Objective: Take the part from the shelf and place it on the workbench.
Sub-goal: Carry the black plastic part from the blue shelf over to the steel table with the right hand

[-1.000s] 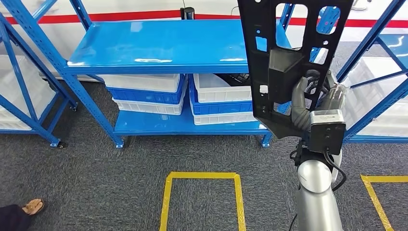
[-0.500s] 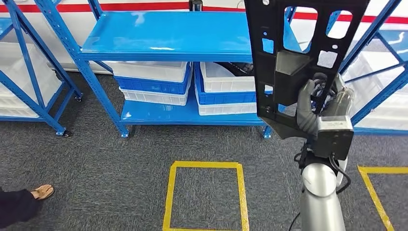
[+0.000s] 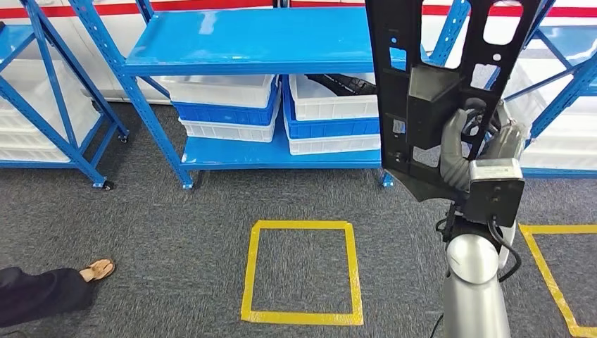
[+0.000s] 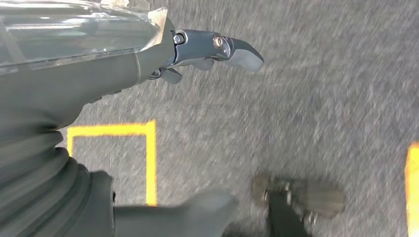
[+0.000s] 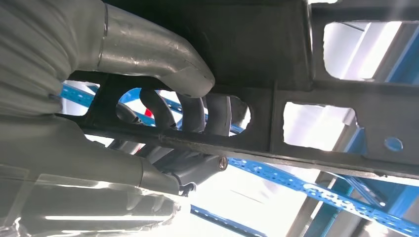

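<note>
- Head view: the right hand is clamped on the black part, a big flat perforated panel held upright in front of the robot's right side. Its long axis runs up and down and its top is cut off by the picture's upper edge. The fingers reach through a cut-out low in the panel, so the hand sits behind and below most of the part's length.
- Beyond it stands the blue shelf, with white and blue bins stacked on the lower level. A further dark piece lies in one bin; what it is cannot be made out.
- A yellow taped square marks the grey carpet. A person's foot shows at the lower left.
- No tabletop appears here, so the way the part must travel cannot be judged. I judge the carry is still ahead, and the right arm is the one that will set it down.
- Left wrist view: the left hand hangs over the carpet holding nothing, with the fingers that show lying apart. The picture is blurred, and a dark shape low down is too smeared to name.
- Right wrist view: the thumb presses one face of the part while the dark fingers hook through its slot, a firm wrap. Blue shelf struts show through the openings against bright glare.
</note>
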Robot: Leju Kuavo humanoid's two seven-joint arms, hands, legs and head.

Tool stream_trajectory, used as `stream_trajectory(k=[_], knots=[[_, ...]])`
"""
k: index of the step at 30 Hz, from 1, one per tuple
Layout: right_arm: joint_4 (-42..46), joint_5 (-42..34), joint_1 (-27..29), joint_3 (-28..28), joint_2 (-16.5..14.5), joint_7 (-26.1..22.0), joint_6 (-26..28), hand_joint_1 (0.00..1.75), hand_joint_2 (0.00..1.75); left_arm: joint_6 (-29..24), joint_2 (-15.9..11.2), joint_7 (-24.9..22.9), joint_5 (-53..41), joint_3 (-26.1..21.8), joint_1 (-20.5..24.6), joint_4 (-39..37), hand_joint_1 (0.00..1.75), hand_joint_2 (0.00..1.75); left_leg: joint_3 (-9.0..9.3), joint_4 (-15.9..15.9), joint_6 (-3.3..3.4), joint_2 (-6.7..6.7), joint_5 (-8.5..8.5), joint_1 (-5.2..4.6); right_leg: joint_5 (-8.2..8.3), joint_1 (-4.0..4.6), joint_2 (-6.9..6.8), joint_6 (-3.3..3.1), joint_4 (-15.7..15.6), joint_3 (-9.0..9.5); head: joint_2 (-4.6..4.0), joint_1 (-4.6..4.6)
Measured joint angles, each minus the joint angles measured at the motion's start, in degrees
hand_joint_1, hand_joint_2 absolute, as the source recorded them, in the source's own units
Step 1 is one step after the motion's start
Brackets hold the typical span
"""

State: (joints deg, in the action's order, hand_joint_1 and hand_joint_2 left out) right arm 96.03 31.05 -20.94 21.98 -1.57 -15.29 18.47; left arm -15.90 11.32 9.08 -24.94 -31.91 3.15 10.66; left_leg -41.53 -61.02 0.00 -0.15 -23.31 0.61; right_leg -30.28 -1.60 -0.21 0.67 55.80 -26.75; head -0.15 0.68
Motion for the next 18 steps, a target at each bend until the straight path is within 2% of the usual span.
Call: stream_trajectory(k=[2,3,4,5,6,7,9,10,11,13,14,15,17,18], knots=[[-0.9,0.2,-1.5,0.0,-0.8,0.8,-0.6,1.75,1.75,1.1,0.2,-0.1,0.5,0.0,0.1,0.0,0.0,1.75,-1.53,-7.4,-0.45,-0.01,-6.02,0.12,1.41,0.24,-0.09,-0.65,0.2,-1.47,0.0,0.07],[-1.8,0.3,-2.3,0.0,-1.2,1.0,-0.9,1.75,1.75,1.3,0.3,-0.3,0.8,-0.1,0.3,0.0,0.0,1.75,-1.97,-11.1,-0.61,-0.02,-7.41,0.14,2.05,0.35,-0.1,-0.69,0.4,-2.4,-0.01,0.08],[-2.8,0.2,-3.0,0.0,-1.6,1.2,-1.0,1.75,1.75,1.4,0.4,-0.6,1.1,-0.3,0.4,0.0,0.0,1.75,-1.79,-13.5,-0.7,-0.01,-7.4,0.15,2.64,0.44,-0.12,-0.65,0.7,-3.39,-0.01,0.07],[-4.0,0.0,-3.6,0.0,-1.9,1.2,-1.2,1.75,1.75,1.4,0.4,-1.0,1.4,-0.5,0.5,0.0,0.0,1.75,-0.73,-14.0,-0.7,-0.01,-6.3,0.15,3.11,0.49,-0.13,-0.56,1.1,-4.38,-0.01,0.08],[-5.2,-0.2,-4.2,0.0,-2.3,1.0,-1.2,1.75,1.75,1.3,0.4,-1.6,1.6,-0.8,0.6,0.0,0.0,1.75,1.32,-12.4,-0.6,-0.01,-4.84,0.16,3.52,0.5,-0.13,-0.42,1.6,-5.34,-0.01,0.09],[-6.4,-0.6,-4.8,0.0,-2.7,0.7,-1.2,1.75,1.75,1.1,0.4,-2.2,1.7,-1.1,0.7,0.0,0.0,1.75,4.04,-9.2,-0.4,-0.03,-3.98,0.17,3.85,0.5,-0.12,-0.25,2.0,-6.16,-0.01,0.09],[-8.6,-1.4,-5.9,-0.1,-3.5,0.0,-1.1,1.75,1.75,0.2,0.4,-3.1,1.7,-1.4,1.0,0.0,0.0,1.75,9.28,-1.8,0.12,-0.12,-4.71,-0.02,4.51,0.64,-0.12,0.38,2.7,-7.37,0.0,0.08],[-9.7,-1.8,-6.5,-0.1,-3.8,-0.3,-1.0,1.75,1.75,-0.3,0.4,-3.3,1.7,-1.6,1.0,0.0,0.0,1.75,10.64,0.5,0.41,-0.18,-5.48,-0.22,4.92,0.67,-0.19,0.79,2.8,-7.72,0.0,0.08],[-10.7,-2.0,-6.9,-0.1,-4.0,-0.6,-0.9,1.75,1.75,-0.8,0.5,-3.4,1.7,-1.7,1.1,0.0,0.0,1.75,11.12,1.8,0.71,-0.21,-5.86,-0.44,5.41,0.68,-0.27,1.24,2.8,-8.02,0.0,0.07],[-12.5,-2.4,-7.6,-0.2,-4.2,-0.9,-0.8,1.75,1.75,-1.3,0.6,-3.5,1.7,-2.0,1.1,0.0,0.0,1.75,10.38,2.6,1.71,-0.07,-4.93,-0.49,5.86,0.82,-0.3,1.99,2.9,-8.71,0.0,0.03],[-13.2,-2.4,-7.8,-0.2,-4.3,-0.9,-0.8,1.75,1.75,-1.3,0.7,-3.5,1.7,-2.1,1.1,0.0,0.0,1.75,9.79,2.9,2.33,0.07,-4.17,-0.38,4.86,0.93,-0.22,1.99,3.8,-9.41,0.0,-0.14],[-13.8,-2.5,-7.9,-0.3,-4.3,-0.9,-0.7,1.75,1.75,-1.4,0.7,-3.6,1.7,-2.3,1.1,0.0,0.0,1.75,9.06,3.2,2.89,0.21,-3.29,-0.26,2.95,1.03,-0.12,1.78,5.7,-10.3,0.0,-0.32],[-14.8,-2.6,-8.1,-0.3,-4.3,-1.0,-0.6,1.75,1.75,-1.5,0.8,-3.6,1.7,-2.4,1.1,0.0,0.0,1.75,7.32,3.3,3.46,0.34,-1.71,-0.25,-2.16,0.9,0.0,1.21,12.4,-12.39,0.0,-0.65],[-15.1,-2.6,-8.2,-0.4,-4.3,-1.0,-0.6,1.75,1.75,-1.6,0.8,-3.6,1.7,-2.4,1.1,0.0,0.0,1.75,6.38,3.2,3.49,0.37,-0.96,-0.29,-3.84,0.82,0.04,1.33,16.0,-13.04,0.0,-0.67]])
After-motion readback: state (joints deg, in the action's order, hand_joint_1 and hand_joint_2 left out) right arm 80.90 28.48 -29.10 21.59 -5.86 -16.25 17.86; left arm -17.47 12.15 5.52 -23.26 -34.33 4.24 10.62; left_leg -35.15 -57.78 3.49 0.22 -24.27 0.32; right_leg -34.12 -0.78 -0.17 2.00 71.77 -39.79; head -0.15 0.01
